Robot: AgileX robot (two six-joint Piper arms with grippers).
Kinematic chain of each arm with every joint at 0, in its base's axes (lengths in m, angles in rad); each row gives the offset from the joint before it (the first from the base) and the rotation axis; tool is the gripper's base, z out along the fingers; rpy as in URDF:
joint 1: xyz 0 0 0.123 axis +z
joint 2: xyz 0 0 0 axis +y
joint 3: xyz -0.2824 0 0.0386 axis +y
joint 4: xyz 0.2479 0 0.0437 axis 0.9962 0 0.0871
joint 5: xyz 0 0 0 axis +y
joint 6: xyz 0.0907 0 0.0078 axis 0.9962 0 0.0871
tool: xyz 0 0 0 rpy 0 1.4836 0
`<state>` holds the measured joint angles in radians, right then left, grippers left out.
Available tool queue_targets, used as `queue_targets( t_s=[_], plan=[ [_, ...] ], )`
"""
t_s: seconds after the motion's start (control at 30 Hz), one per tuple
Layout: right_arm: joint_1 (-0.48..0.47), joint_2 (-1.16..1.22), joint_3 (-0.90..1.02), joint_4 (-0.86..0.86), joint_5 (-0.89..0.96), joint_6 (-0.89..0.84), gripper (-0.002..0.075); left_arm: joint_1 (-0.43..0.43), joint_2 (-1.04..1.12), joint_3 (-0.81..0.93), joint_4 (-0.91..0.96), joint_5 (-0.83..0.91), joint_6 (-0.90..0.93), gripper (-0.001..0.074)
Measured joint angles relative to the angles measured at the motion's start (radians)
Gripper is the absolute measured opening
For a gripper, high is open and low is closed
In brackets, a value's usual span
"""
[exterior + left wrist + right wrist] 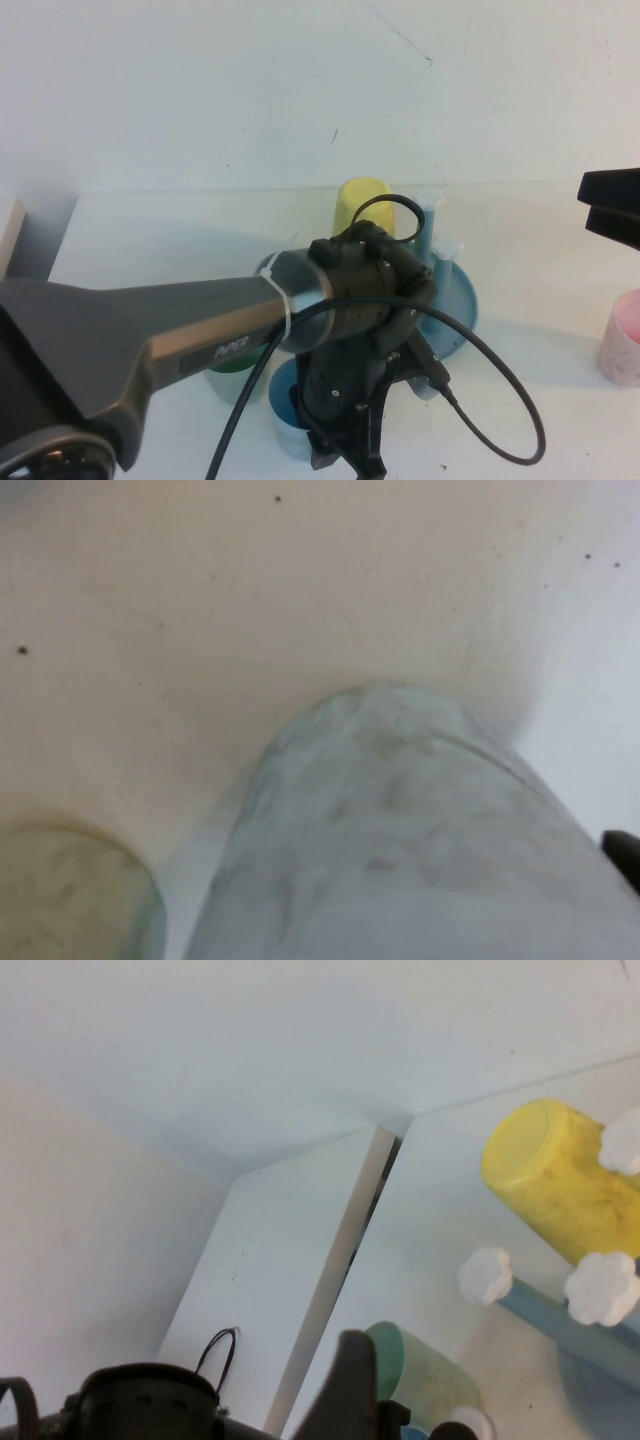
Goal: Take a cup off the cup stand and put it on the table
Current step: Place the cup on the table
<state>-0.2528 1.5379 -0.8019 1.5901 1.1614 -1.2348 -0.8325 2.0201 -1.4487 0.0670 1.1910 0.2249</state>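
Left gripper [345,455] is low at the near table [150,230] edge over the cup [290,420], beside the cup stand [462,300]; grip unclear. Left wrist view alone shows the cup's side up close. Right gripper [612,208] hangs at the right edge.

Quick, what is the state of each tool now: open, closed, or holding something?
Left tool: low by the light blue cup, in front of the cup stand; cannot be told.
Right tool: at the right edge, away from the stand; cannot be told.
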Motion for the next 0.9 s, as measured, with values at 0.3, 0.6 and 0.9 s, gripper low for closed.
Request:
queue_targets(
  t_s=[0.3, 0.6, 0.9],
  plan=[
    [0.0, 0.0, 0.0, 0.0, 0.0, 0.0, 0.0691, 0.0, -0.003, -0.086, -0.01, 0.012, -0.064, 0.0449],
    [0.0, 0.0, 0.0, 0.0, 0.0, 0.0, 0.0691, 0.0, -0.143, -0.14, -0.036, 0.022, -0.08, 0.0424],
    [0.0, 0.0, 0.0, -0.033, 0.001, 0.0, 0.0691, 0.002, -0.414, -0.14, -0.001, 0.033, -0.087, 0.0058]
  ],
)
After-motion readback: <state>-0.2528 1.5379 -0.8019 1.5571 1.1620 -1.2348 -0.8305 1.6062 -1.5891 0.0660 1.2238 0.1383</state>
